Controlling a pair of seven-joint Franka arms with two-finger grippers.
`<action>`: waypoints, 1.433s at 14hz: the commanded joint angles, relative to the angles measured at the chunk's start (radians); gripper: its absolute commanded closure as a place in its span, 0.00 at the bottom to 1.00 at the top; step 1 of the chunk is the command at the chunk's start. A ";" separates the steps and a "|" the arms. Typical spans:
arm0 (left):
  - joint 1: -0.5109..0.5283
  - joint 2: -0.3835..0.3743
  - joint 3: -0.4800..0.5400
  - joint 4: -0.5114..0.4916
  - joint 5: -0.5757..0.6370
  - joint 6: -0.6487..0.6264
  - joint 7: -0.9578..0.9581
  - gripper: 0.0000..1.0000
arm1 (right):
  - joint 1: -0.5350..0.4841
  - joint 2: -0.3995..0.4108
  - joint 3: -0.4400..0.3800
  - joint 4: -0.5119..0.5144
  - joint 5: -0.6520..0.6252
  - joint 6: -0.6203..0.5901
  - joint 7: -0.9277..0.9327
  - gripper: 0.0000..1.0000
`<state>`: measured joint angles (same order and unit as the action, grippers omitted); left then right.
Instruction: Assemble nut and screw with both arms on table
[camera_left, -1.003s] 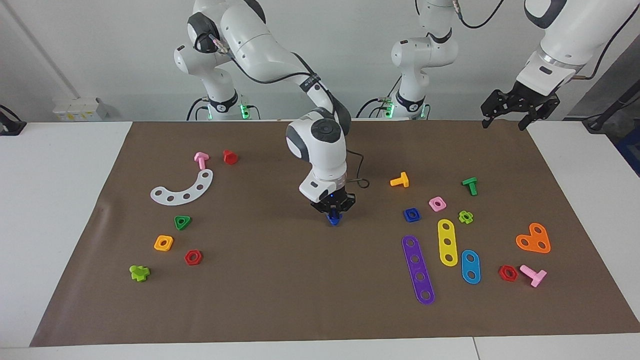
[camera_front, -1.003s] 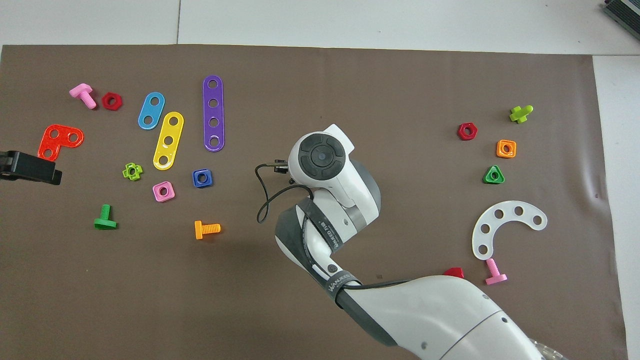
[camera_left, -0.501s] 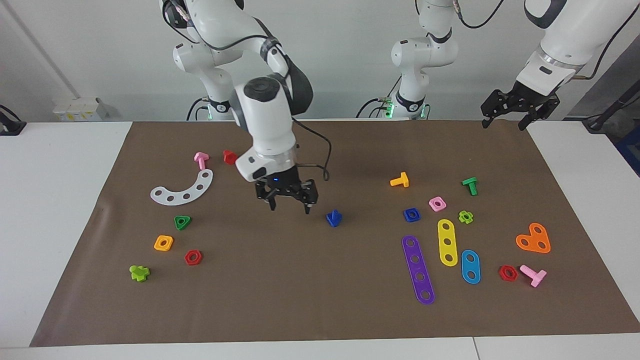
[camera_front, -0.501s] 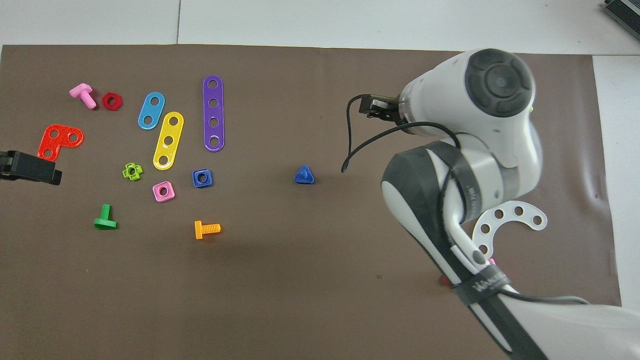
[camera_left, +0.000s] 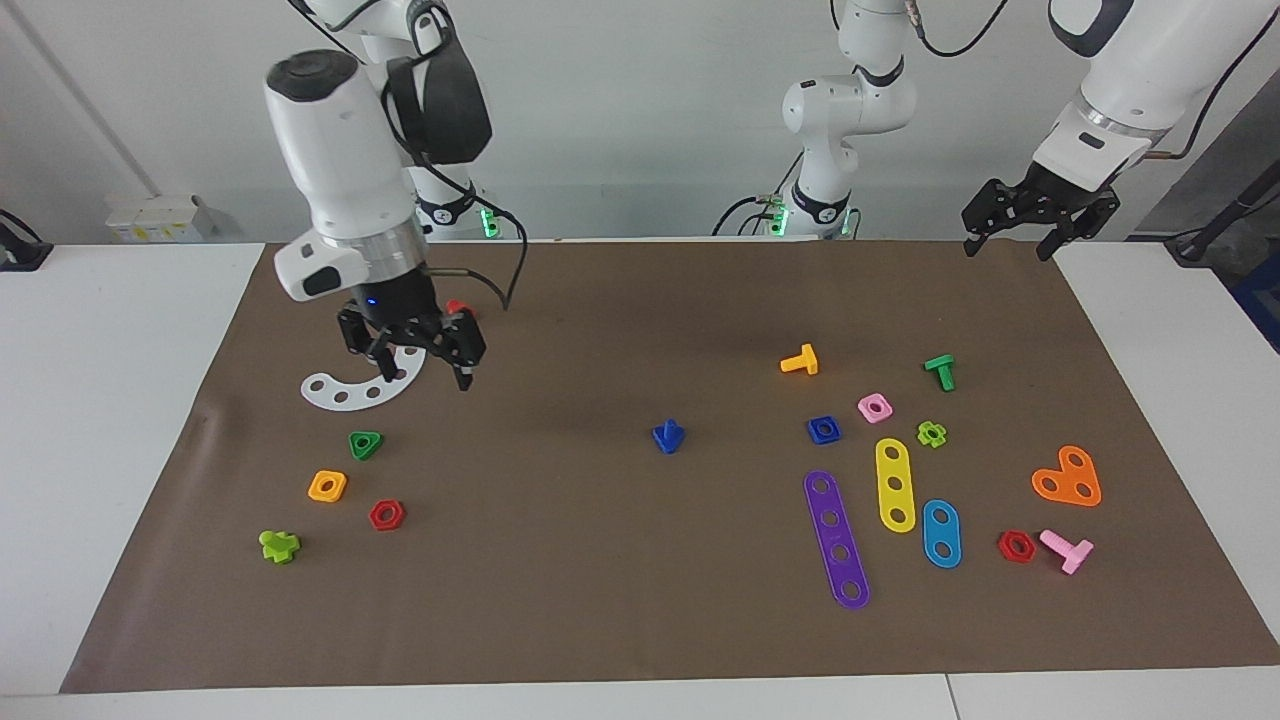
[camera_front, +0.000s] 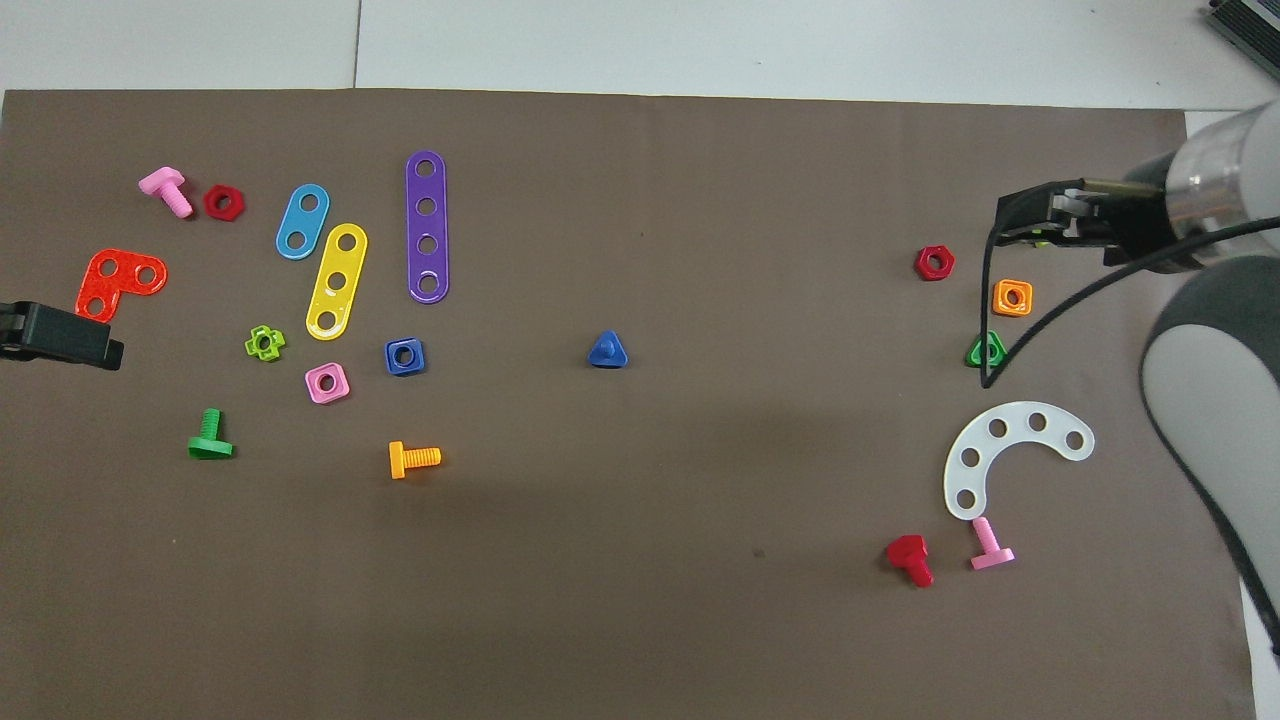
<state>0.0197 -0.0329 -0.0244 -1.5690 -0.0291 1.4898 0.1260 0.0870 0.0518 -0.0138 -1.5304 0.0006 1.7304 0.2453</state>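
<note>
The dark-blue screw (camera_left: 668, 436) stands alone on its triangular head at the middle of the brown mat (camera_left: 600, 560); it also shows in the overhead view (camera_front: 608, 351). The dark-blue square nut (camera_left: 823, 430) lies flat toward the left arm's end, beside a pink square nut (camera_left: 875, 407); it also shows in the overhead view (camera_front: 404, 356). My right gripper (camera_left: 422, 372) is open and empty, raised over the white curved plate (camera_left: 365, 380). My left gripper (camera_left: 1010, 240) is open and empty, and waits raised over the mat's corner at the left arm's end.
Near the nut lie an orange bolt (camera_left: 800, 360), a green bolt (camera_left: 940, 370), and purple (camera_left: 836, 540) and yellow (camera_left: 895, 485) strips. At the right arm's end lie a green triangular nut (camera_left: 365, 443), an orange square nut (camera_left: 327, 486) and a red hex nut (camera_left: 386, 514).
My right gripper let go of the screw at the mat's middle, opened, rose and swung toward the right arm's end. The left arm has not moved.
</note>
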 joint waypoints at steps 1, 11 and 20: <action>0.012 -0.005 -0.006 -0.003 -0.005 -0.013 0.003 0.00 | -0.053 -0.070 0.014 0.001 -0.014 -0.115 -0.090 0.00; 0.012 -0.005 -0.006 -0.003 -0.005 -0.013 0.003 0.00 | -0.068 -0.153 0.015 -0.160 0.004 -0.161 -0.164 0.00; 0.012 -0.005 -0.006 -0.003 -0.005 -0.013 0.003 0.00 | -0.085 -0.132 0.005 -0.107 -0.033 -0.173 -0.210 0.00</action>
<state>0.0197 -0.0329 -0.0243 -1.5690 -0.0291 1.4897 0.1260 0.0051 -0.0739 -0.0189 -1.6497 -0.0054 1.5607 0.0593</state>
